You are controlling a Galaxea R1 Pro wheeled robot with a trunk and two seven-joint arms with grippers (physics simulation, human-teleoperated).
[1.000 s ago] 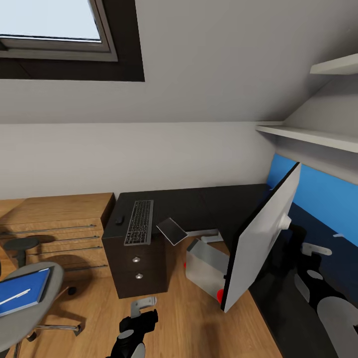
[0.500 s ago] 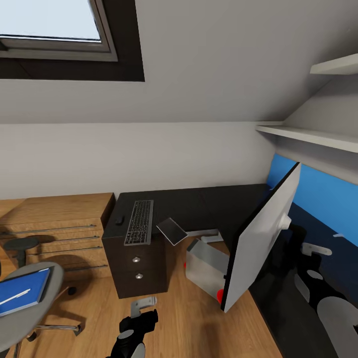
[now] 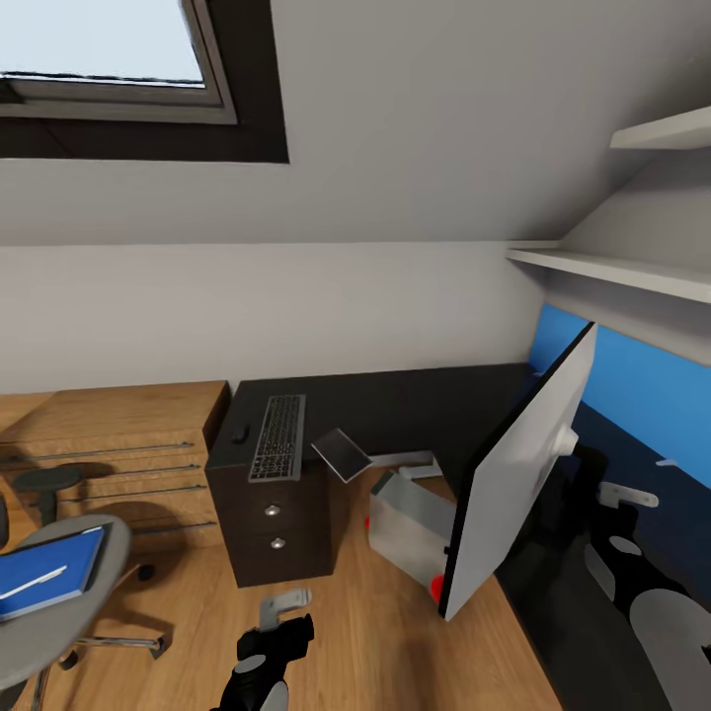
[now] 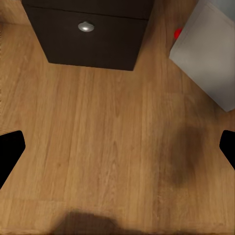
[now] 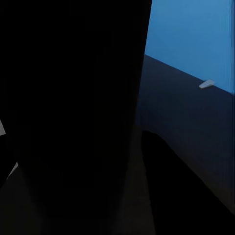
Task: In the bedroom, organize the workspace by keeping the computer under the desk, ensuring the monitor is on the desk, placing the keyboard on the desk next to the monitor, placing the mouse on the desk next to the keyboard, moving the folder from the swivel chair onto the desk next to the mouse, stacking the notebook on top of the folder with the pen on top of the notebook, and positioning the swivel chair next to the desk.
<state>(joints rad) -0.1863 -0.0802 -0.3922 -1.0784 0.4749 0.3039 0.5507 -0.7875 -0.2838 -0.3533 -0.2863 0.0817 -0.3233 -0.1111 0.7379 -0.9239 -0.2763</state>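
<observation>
On desk (image 3: 415,395): keyboard (image 3: 277,437) lengthwise wallward

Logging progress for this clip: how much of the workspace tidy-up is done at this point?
Done: keyboard and mouse lie side by side on the desk; computer sits beneath it. In hand: the monitor, held tilted in the right pincer; the left pincer hangs open over the floor. Left: folder and pen on the swivel chair, notebook unstacked.
</observation>
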